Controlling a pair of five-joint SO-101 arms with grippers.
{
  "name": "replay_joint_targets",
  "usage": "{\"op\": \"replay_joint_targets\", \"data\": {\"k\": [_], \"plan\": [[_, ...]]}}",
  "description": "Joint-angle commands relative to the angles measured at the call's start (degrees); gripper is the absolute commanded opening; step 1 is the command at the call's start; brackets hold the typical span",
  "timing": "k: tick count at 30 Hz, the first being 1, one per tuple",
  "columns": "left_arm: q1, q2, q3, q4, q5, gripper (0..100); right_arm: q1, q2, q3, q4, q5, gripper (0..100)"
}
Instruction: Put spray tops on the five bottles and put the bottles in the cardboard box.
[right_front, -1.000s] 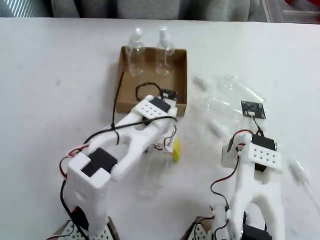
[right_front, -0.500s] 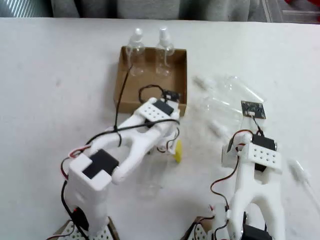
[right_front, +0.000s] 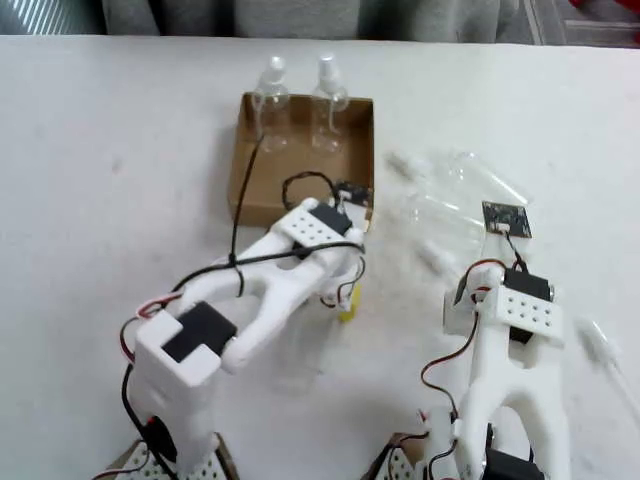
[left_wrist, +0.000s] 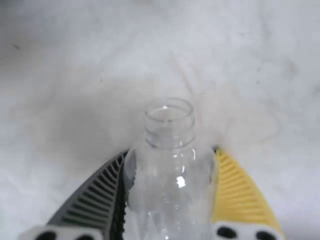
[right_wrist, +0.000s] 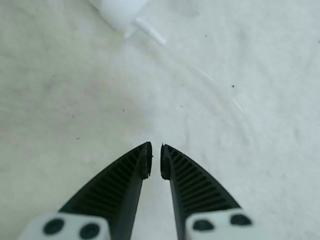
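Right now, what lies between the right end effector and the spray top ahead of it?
Bare table, as the right wrist view shows. The spray top trails its thin tube off to one side of the right end effector.

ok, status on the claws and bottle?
Left claw shut on uncapped clear plastic bottle, beside brown cardboard box. Right claw shut, empty, near white spray top. Two capped bottles already boxed.

Two capped clear bottles stand in the cardboard box; another bottle is open-necked.
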Motion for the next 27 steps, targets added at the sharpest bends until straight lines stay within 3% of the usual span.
{"op": "replay_joint_targets", "data": {"k": [1,6,16,21,27], "plan": [[-0.1,-4.0,-0.4,-1.1,-0.6,5,-0.7,-1.3,-0.3,-0.7,0.7,1.6],[-1.0,-10.2,2.2,-1.9,-0.6,5,-0.6,-1.3,-0.3,-0.7,0.7,1.6],[-7.8,-20.6,11.5,-11.1,-0.7,6,-0.5,-1.3,-0.3,-0.7,0.7,1.6],[-7.8,-26.7,18.6,-16.4,-7.6,5,-0.3,-1.3,-0.3,-0.7,0.7,1.6],[-9.2,-36.1,26.6,-21.6,-8.4,5,-0.3,-1.3,-0.3,-0.7,0.7,1.6]]}}
